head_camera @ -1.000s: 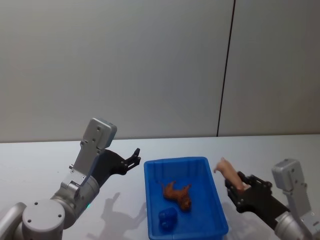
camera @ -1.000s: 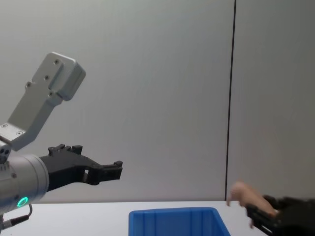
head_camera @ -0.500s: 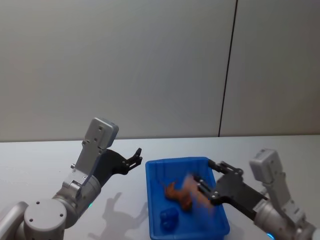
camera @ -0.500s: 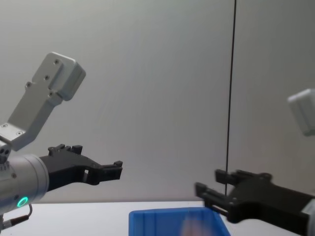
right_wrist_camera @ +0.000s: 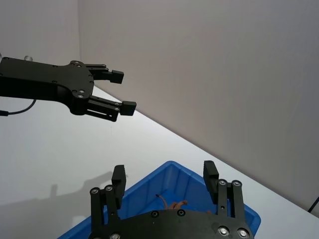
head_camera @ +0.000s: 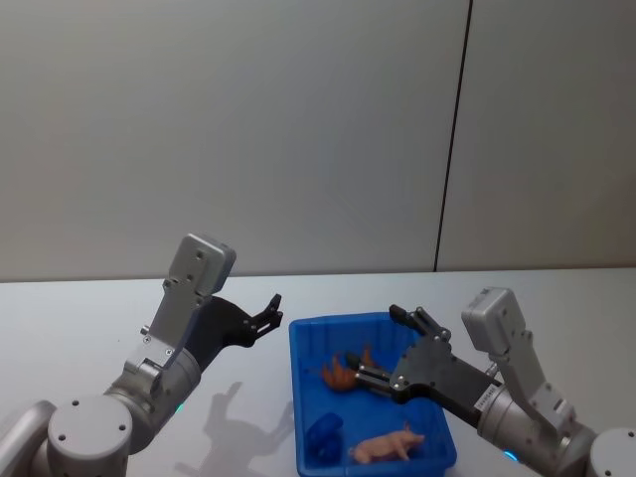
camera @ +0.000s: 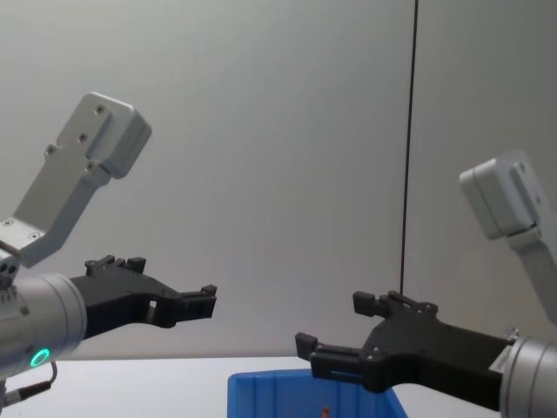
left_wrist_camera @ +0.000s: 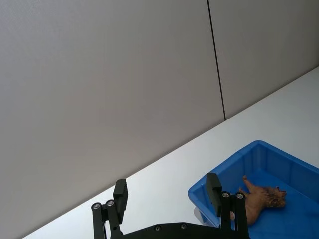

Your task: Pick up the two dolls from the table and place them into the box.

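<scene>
Over the blue box (head_camera: 437, 452), the right gripper (head_camera: 383, 350) hangs with its jaws spread apart and holding nothing. Beneath it, inside the box, a pink doll (head_camera: 388, 446) lies by the front wall and a brown doll (head_camera: 341, 369) lies toward the back wall; a dark blue lump (head_camera: 323, 436) sits in the front left corner. Left of the box, the left gripper (head_camera: 268, 315) is raised above the counter, jaws apart and empty.

You see a bright blue box (head_camera: 303, 417) on the white table (head_camera: 89, 318), holding a brown doll (head_camera: 340, 371) and a pink doll (head_camera: 390, 444)
</scene>
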